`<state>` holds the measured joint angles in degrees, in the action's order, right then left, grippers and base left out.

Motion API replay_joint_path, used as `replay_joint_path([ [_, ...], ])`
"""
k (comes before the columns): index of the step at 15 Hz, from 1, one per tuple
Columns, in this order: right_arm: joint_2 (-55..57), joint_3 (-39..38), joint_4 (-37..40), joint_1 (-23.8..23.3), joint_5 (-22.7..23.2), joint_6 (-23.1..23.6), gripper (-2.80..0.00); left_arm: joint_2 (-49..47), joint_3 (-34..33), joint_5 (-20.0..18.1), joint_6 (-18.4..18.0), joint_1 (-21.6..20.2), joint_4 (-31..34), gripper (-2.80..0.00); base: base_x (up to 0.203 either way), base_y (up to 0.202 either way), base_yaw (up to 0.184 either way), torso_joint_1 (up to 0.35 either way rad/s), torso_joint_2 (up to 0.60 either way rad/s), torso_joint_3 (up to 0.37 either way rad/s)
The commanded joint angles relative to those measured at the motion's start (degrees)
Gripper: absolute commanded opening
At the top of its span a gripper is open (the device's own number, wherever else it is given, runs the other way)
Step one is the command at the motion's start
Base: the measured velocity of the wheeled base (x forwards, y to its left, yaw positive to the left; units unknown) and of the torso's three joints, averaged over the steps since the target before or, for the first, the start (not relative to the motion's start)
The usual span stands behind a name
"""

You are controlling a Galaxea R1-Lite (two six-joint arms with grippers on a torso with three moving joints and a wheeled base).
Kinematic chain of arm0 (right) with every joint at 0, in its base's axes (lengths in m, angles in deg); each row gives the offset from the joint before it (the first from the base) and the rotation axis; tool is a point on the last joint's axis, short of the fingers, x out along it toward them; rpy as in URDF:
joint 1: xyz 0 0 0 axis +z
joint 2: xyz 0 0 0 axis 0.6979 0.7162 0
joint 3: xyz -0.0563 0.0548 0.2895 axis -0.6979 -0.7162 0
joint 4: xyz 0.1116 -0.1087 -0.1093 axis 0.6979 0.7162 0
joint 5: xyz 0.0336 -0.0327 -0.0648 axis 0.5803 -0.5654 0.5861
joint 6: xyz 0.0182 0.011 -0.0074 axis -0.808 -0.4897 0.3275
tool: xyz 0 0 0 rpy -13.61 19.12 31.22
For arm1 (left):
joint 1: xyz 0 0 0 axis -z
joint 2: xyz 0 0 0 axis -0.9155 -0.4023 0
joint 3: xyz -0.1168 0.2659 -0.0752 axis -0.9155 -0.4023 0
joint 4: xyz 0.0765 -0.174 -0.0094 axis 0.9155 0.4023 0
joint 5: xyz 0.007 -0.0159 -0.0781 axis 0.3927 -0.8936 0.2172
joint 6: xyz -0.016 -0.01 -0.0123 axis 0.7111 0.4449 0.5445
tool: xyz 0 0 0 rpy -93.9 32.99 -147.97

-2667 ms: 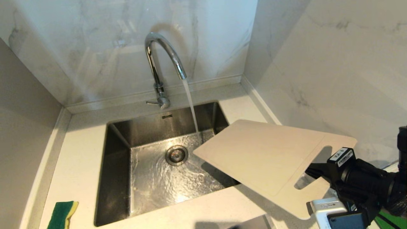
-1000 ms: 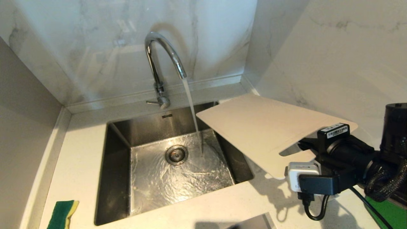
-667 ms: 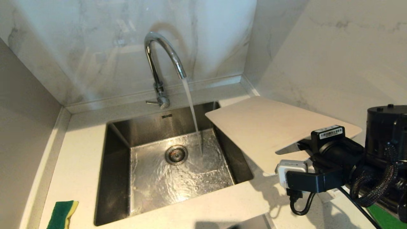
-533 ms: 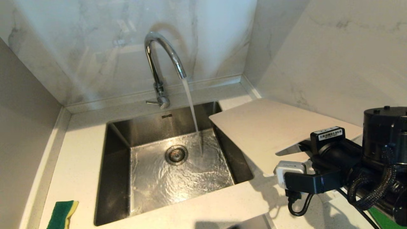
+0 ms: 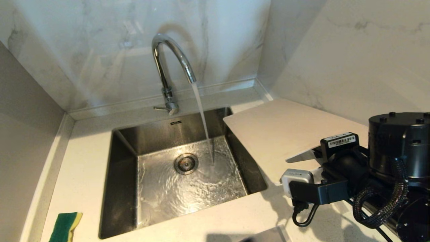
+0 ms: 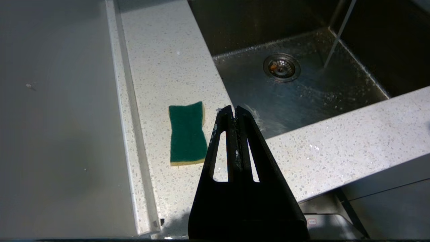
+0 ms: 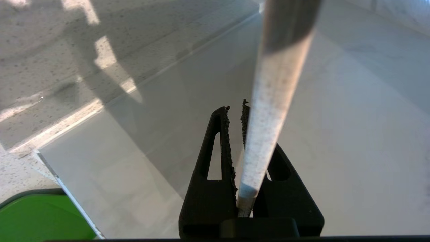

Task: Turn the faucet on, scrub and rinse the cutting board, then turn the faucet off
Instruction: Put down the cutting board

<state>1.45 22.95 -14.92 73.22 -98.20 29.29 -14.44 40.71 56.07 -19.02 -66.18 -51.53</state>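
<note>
A tall, shiny chrome gooseneck faucet (image 5: 169,72) with a high arched spout is seen at 12 o'clock of a square brushed-steel sink (image 5: 124,188), and a thin stream of water (image 5: 203,121) is poured from it into the basin. The wet, rippled sink floor is covered by a sheet of water around a round metal drain strainer (image 5: 185,163). A large, flat cream-white plastic cutting board (image 5: 278,134) with rounded corners is held at 3 o'clock of the sink, clear of the stream, its far corner reaching over the sink's edge. Its handle end is clamped edge-on between the narrow black serrated fingers of the right gripper (image 7: 240,148). A speckled white stone bench (image 5: 84,168) surrounds the sink, backed by smooth marble-patterned walls (image 5: 100,50). A small green-and-yellow waisted sponge (image 6: 187,133) lies on the bench at 8 o'clock of the sink. The left gripper (image 6: 234,112) is seen pressed fully together and empty above the bench's front edge, beside the sponge.
</note>
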Motion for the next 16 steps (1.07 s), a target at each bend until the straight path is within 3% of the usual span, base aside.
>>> replay_joint_path([
  [1,0.7,-0.1,-0.1,1.5,-0.4,-2.6,-2.80,-0.1,0.0,0.0,0.0,0.0,-0.1,-2.80,0.000,0.000,0.000,0.000,0.00,0.000],
  [9,3.3,-0.1,-1.4,5.9,-2.2,-10.5,-2.80,-0.1,0.0,0.0,0.0,0.0,0.0,-2.80,0.000,0.000,0.000,0.000,0.00,0.000],
  [16,5.1,-3.7,-6.0,7.9,-3.0,-10.6,-2.80,-0.1,0.0,0.0,0.0,0.0,-0.1,-2.80,0.000,0.000,0.000,0.000,0.00,0.000],
])
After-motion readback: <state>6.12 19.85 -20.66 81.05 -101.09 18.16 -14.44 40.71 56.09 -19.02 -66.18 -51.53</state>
